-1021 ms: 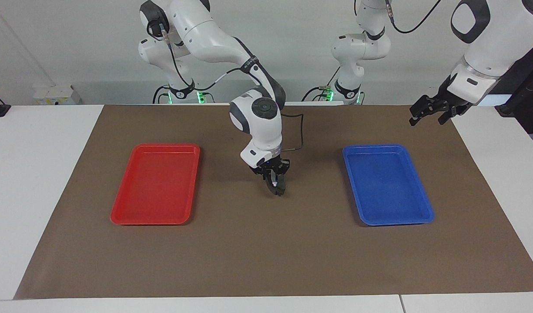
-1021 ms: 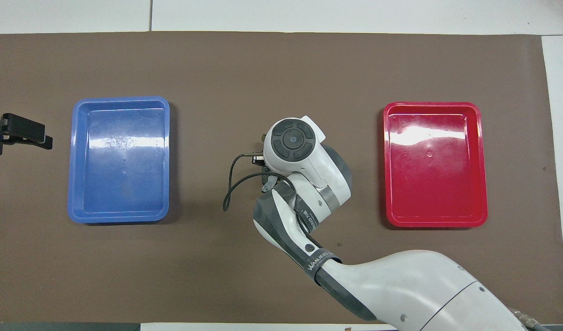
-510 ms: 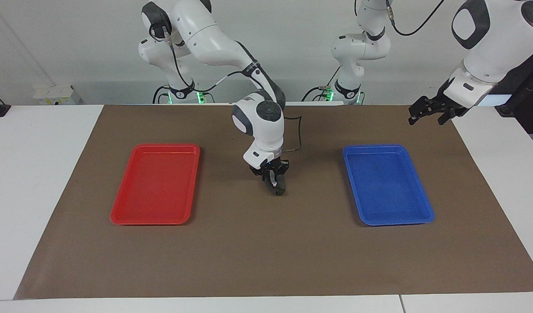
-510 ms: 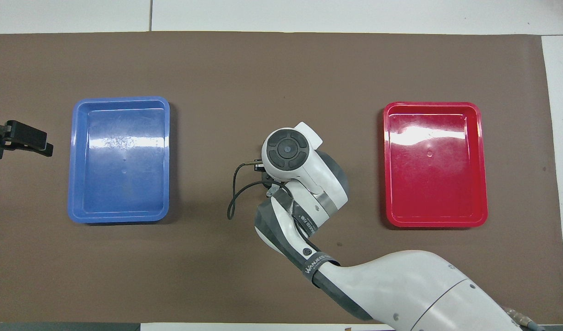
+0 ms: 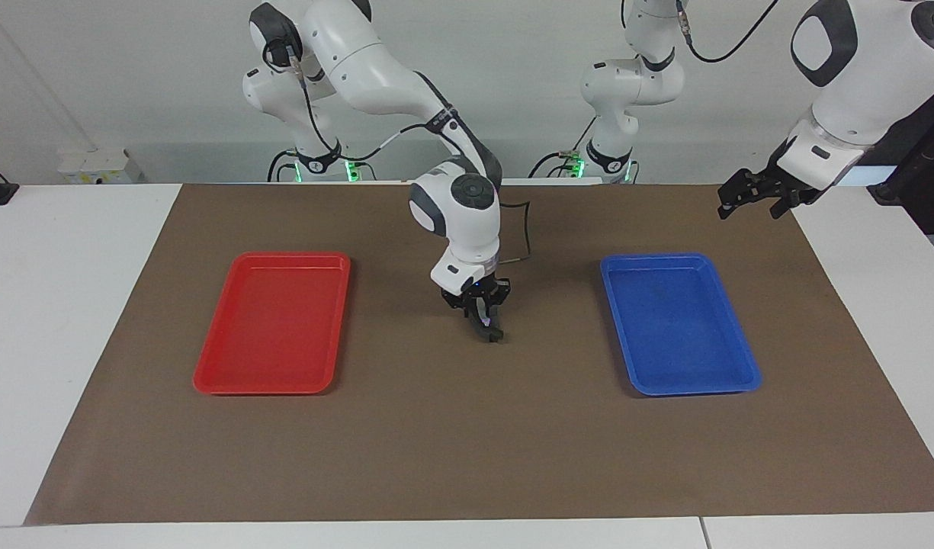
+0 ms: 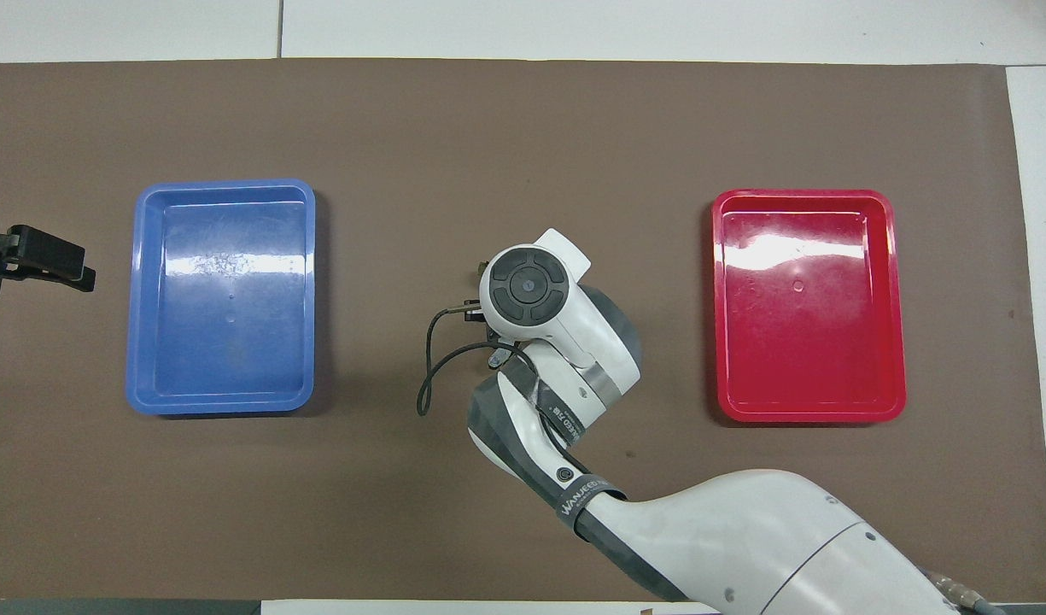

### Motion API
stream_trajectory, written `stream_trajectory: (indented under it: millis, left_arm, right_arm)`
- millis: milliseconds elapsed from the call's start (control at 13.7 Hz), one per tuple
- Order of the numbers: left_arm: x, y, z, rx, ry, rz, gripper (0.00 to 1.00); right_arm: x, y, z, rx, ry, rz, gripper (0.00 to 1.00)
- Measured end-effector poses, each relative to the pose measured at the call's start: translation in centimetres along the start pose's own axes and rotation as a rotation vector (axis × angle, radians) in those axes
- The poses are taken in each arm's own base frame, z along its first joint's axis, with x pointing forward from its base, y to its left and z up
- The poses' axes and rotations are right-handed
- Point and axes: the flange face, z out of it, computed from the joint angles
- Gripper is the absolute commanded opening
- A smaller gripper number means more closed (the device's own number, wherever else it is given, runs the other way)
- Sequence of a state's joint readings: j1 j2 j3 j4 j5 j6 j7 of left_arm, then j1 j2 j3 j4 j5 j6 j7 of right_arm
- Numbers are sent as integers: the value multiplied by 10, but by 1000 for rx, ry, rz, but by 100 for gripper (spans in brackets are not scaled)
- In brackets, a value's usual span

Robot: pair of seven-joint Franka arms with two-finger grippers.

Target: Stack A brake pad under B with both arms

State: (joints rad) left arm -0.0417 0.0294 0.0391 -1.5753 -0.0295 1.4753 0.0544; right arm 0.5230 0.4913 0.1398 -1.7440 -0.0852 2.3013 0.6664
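**K:** Status of the right gripper (image 5: 485,324)?

**M:** It is low over the middle of the worktop (image 5: 467,450), between the red tray (image 5: 207,379) and the blue tray (image 5: 750,376). It is closed on a small dark piece at its tips, which I take to be A brake pad (image 5: 493,335). The pad's lower edge looks to be at or just off the mat. The overhead view is no help, because the wrist covers it.

**K:** And B?

**M:** It is not visible in either view. The left gripper (image 5: 750,200) waits raised over the mat's edge at the left arm's end. It is open.

**K:** So the step in hand is setting A down as the base?

**M:** That is my reading. To do it well:
- Lower straight down until the pad bears flat on the mat.
- Release only after that, so the pad does not tip or skate.
- Leave it clear of both trays, with its long axis placed to suit B's curve.
- Retract vertically so that a finger does not drag it.

**K:** Risk?

**M:** The pad is thin and held edgewise, so an early release could leave it tilted. B would then rock on it.
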Motion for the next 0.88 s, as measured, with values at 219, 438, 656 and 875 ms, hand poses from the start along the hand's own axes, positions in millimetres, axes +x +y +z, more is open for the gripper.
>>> stream_trajectory:
  millis: [219,438,656,875]
  left_arm:
    - [0,0,0,0,2,0,100]
    - [0,0,0,1,4,0,100]
    - [1,0,-2,2,24,0,100]
    - [4,0,-5,3,55,1,100]
  right_arm:
    - [-4,-3,3,0,-1,-7,0]
    - [-5,-2,4,9,10,-7,0]
    - [-6,-2,4,11,13,-7,99]
    - [-6,-1,5,10,12,-7,99]
